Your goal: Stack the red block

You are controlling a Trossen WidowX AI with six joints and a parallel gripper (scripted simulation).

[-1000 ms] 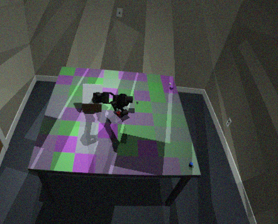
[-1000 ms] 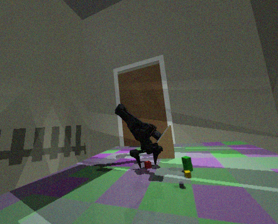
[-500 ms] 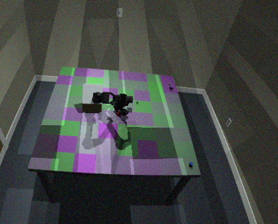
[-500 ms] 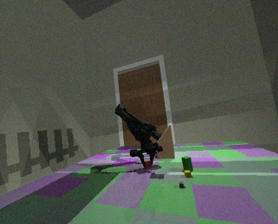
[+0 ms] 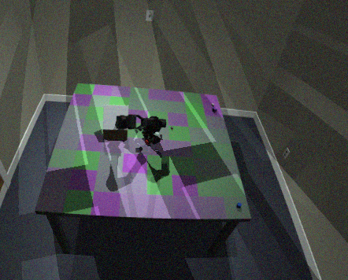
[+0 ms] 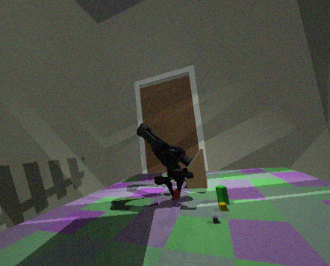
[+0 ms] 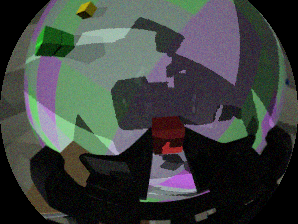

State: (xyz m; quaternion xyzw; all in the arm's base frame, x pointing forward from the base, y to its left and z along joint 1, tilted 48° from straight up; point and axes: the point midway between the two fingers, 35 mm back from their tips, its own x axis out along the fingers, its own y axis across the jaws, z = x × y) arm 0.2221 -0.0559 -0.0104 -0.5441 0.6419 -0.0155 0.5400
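The red block [image 6: 175,193] [image 7: 166,128] sits on the patterned table [image 5: 216,197] between my fingers. My gripper [image 6: 175,191] [image 7: 165,129] [image 5: 146,141] points down at the table and is shut on the red block, which rests at table level. The green tower [image 6: 222,193] [image 7: 55,42] stands upright a short way to the right of the gripper in the exterior view, apart from it. In the top view the arm hides most of the block.
A small yellow block [image 6: 222,206] [image 7: 87,10] lies just in front of the tower. A small dark block [image 6: 216,220] lies further forward. A blue knob [image 5: 238,204] and a purple one [image 5: 213,106] sit at table corners.
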